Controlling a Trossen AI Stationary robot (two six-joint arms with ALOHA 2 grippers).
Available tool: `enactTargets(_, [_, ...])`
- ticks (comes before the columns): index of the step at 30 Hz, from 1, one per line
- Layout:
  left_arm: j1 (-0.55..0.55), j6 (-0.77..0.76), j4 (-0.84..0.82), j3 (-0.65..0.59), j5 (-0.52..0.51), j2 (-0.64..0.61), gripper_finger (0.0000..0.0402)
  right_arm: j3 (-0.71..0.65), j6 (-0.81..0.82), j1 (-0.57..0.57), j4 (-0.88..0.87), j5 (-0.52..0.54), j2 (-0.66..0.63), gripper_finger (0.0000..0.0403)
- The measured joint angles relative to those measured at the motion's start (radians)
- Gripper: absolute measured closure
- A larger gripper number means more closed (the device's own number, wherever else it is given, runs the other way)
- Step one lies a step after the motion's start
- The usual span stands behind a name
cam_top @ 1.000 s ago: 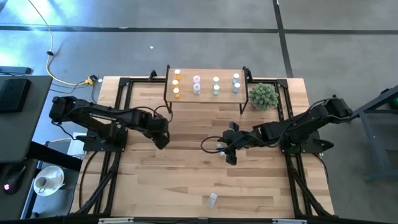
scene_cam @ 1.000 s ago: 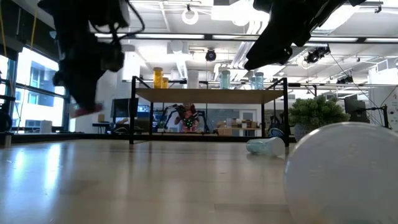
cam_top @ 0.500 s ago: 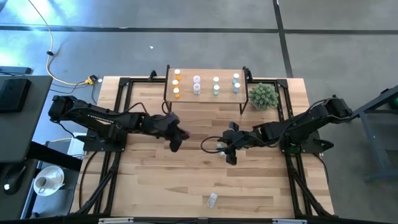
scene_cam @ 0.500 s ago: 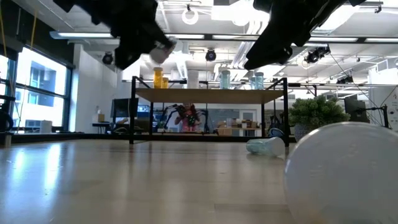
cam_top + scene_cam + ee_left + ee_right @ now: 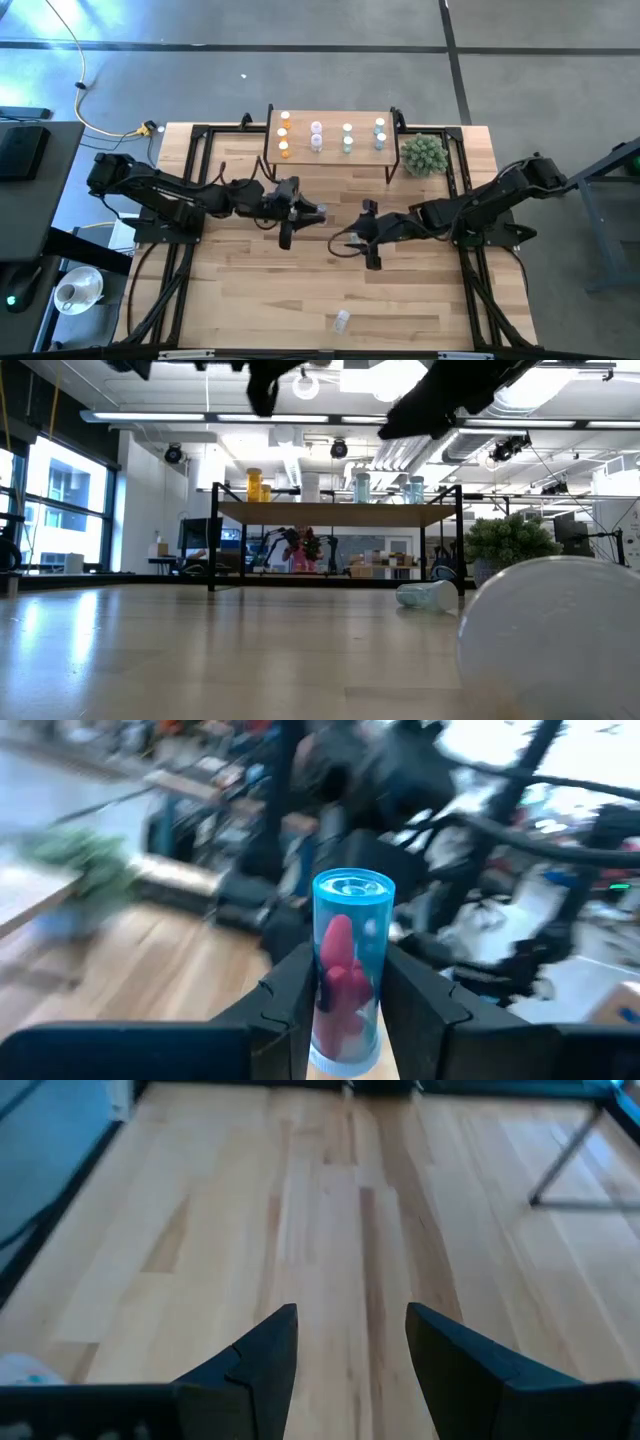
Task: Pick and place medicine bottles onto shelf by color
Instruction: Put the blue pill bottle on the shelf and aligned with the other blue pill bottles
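My left gripper (image 5: 312, 210) reaches over the table's middle, lifted, and is shut on a blue-tinted bottle (image 5: 348, 970) with something red inside. My right gripper (image 5: 352, 238) hovers just to its right, open and empty (image 5: 350, 1350), over bare wood. The shelf (image 5: 330, 150) stands on thin black legs at the far edge, with bottles upright in rows by colour: orange (image 5: 284, 135), pink (image 5: 316, 135), green (image 5: 347, 138), blue (image 5: 380, 133). One bottle (image 5: 341, 321) lies on its side near the front edge. Another bottle (image 5: 425, 595) lies on the table in the low view. My left gripper pinches the blue bottle's side walls (image 5: 322, 995) between its two fingers (image 5: 420, 1005). The bottle lies along the fingers, its round end (image 5: 352, 885) sticking out past the fingertips. It is lifted clear of the table.
A spiky green plant ball (image 5: 423, 153) sits right of the shelf. Black frame rails (image 5: 190, 230) run along the table's left and right sides. A white cap (image 5: 550, 645) fills the low view's near right. Open wood lies between the grippers and the front edge.
My left gripper has swung from the table's left toward its middle, has risen and turned, and has kept the bottle in its hold. My right gripper has stayed nearly in place.
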Motion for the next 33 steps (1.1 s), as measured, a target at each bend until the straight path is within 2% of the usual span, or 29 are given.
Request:
enactTargets(6, [0.000,0.080,0.256,0.000,0.138,0.086,0.0312,0.000,-0.095,0.055,0.108,0.000,0.000,0.0224])
enactTargets(10, [0.000,0.103,0.351,0.000,0.177,0.139,0.0312,0.000,-0.142,0.086,0.202,0.000,0.000,0.0224])
enactTargets(14, [-0.005,0.181,0.360,0.000,0.178,0.175,0.0312,0.000,-0.147,0.105,0.256,0.016,-0.002,0.0224])
enactTargets(19, [-0.034,0.282,0.357,0.000,0.179,0.213,0.0312,0.000,-0.148,0.120,0.258,0.148,-0.003,0.0224])
enactTargets(22, [-0.057,0.342,0.358,0.000,0.179,0.227,0.0312,0.000,-0.148,0.122,0.252,0.191,-0.003,0.0224])
enactTargets(27, [-0.079,0.355,0.361,0.002,0.164,0.226,0.0312,0.000,-0.148,0.122,0.252,0.196,-0.003,0.0224])
enactTargets(33, [-0.086,0.364,0.360,0.002,0.104,0.226,0.0312,0.000,-0.148,0.122,0.259,0.151,-0.003,0.0224])
